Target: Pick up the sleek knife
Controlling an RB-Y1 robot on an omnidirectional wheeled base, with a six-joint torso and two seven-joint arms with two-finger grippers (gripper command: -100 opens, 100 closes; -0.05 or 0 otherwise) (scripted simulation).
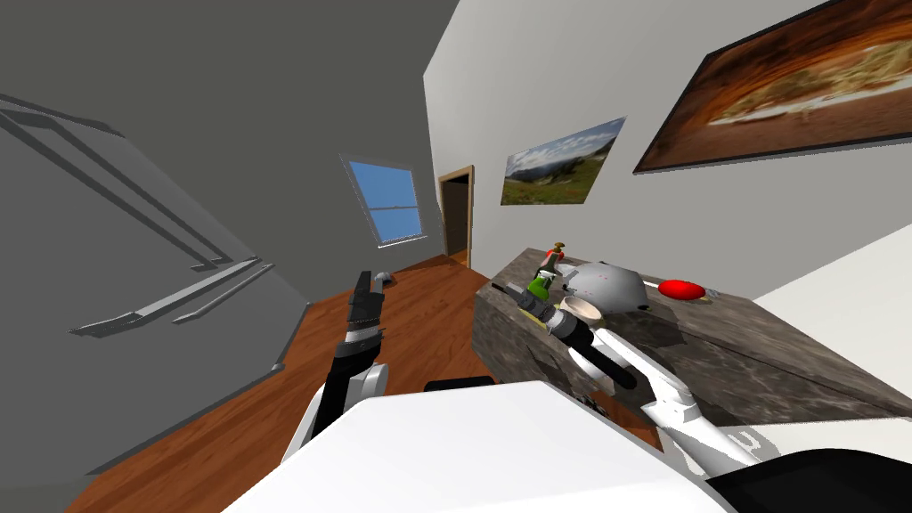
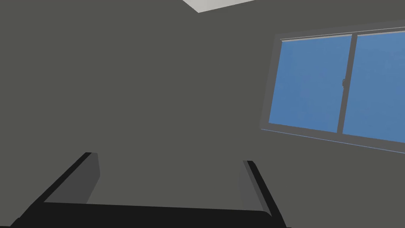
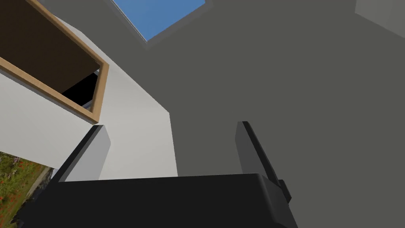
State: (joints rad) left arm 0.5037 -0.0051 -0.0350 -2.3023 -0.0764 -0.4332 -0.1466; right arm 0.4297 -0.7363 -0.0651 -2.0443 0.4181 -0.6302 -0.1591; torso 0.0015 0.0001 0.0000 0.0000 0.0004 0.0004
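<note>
A dark stone counter point(image 1: 712, 356) stands along the white wall on my right. On it are a green bottle point(image 1: 539, 287), a red-capped bottle point(image 1: 557, 253), a pale bowl point(image 1: 583, 310), a grey domed object point(image 1: 607, 285) and a red object point(image 1: 682, 289). A thin pale strip point(image 1: 650, 283) between the dome and the red object may be the knife; I cannot tell. My right gripper point(image 1: 502, 288) point(image 3: 171, 124) hovers open and holds nothing, at the counter's far end beside the green bottle. My left gripper point(image 1: 381, 279) point(image 2: 169, 158) is raised over the floor, open, with nothing between its fingers.
The wooden floor point(image 1: 419, 294) runs ahead to a doorway point(image 1: 456, 214) and a window point(image 1: 390, 203). A grey wall with rails point(image 1: 169, 303) closes in the left side. Two pictures point(image 1: 561, 162) hang above the counter.
</note>
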